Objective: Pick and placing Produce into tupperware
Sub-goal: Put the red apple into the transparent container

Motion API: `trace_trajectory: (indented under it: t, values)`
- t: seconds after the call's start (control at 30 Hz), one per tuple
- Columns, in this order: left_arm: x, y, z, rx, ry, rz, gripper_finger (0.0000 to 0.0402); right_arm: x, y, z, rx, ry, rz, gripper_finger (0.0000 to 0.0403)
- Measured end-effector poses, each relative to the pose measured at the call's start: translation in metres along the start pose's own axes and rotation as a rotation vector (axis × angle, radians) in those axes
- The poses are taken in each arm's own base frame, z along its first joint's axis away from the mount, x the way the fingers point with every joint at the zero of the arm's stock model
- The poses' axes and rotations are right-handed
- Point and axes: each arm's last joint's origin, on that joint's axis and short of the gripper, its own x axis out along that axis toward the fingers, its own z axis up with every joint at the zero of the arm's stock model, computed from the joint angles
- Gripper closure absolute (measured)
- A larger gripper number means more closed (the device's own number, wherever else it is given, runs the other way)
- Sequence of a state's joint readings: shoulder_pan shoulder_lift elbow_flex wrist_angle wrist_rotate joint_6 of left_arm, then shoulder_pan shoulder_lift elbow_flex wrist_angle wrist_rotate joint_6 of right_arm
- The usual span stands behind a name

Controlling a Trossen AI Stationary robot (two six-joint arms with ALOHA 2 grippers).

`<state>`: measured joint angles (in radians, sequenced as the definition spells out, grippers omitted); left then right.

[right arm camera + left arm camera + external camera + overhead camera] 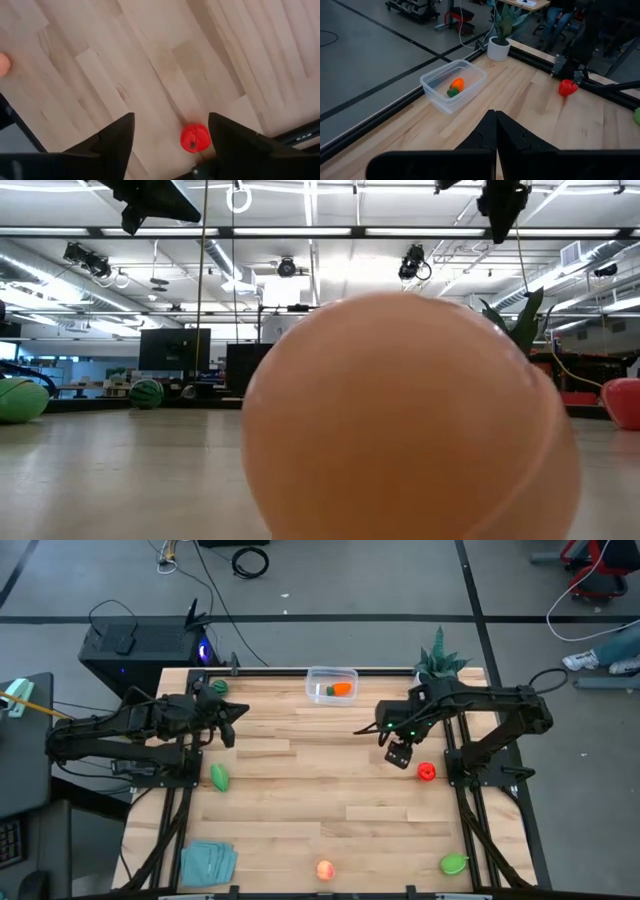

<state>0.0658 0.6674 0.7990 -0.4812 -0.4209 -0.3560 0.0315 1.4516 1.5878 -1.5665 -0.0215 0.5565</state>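
The right gripper (399, 754) is hovering, fingers apart, beside the red piece (426, 772) (nothing held). The left gripper (238, 712) is waiting, fingers together. The carrot (341, 689) is lying in the tupperware (331, 673).

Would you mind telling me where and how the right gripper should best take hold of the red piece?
Grip the red piece across its round middle, coming straight down from above: it sits alone on bare table, and the open right gripper hangs almost over it.
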Motion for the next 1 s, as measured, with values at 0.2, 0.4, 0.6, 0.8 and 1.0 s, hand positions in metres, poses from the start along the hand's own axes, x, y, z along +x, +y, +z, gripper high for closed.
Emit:
trace_trajectory:
  t: [0.2, 0.4, 0.6, 0.8, 1.0]
  values:
    - [0.0, 0.0, 0.0, 0.0, 0.0, 0.001, 0.039, 0.017, -0.025, -0.042, 0.074, 0.073, -0.014, 0.0126]
    - [0.0, 0.0, 0.001, -0.014, -0.006, -0.001, 0.0396, 0.041, -0.044, -0.072, 0.072, 0.145, -0.023, 0.0125]
    - [0.0, -0.001, 0.0, 0.032, 0.003, -0.016, 0.0388, 0.061, -0.051, -0.083, 0.061, 0.215, -0.059, 0.0125]
    - [0.0, -0.003, -0.001, 0.086, 0.031, -0.108, 0.0392, 0.071, -0.053, -0.085, -0.006, 0.246, -0.069, 0.0128]
    - [0.0, -0.004, -0.001, 0.089, 0.035, -0.121, 0.0394, 0.072, -0.052, -0.085, -0.053, 0.242, -0.06, 0.0128]
